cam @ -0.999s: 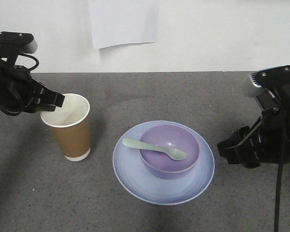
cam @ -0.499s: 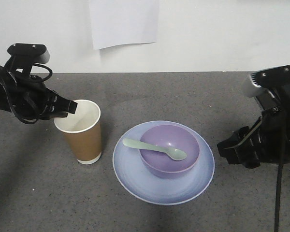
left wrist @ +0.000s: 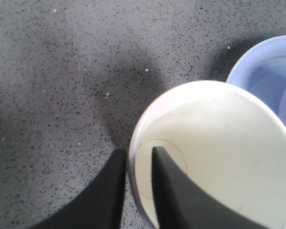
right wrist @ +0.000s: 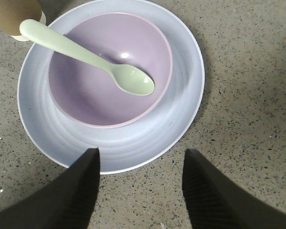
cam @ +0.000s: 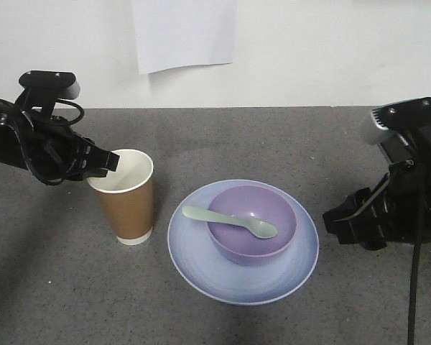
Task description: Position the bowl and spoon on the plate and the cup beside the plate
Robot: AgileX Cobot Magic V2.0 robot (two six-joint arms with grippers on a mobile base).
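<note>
Left gripper [left wrist: 136, 183] is open around the cup [cam: 127, 198] wall at its rim, cup upright on the counter [cam: 273, 136] just beside the plate [cam: 201, 273], bowl [cam: 248, 244] and spoon [cam: 230, 222] already seated there, right gripper [right wrist: 138, 186] spread, idle; only withdrawal left.

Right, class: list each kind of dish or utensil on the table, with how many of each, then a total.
Plate: 1
Bowl: 1
Spoon: 1
Cup: 1
Total: 4
</note>
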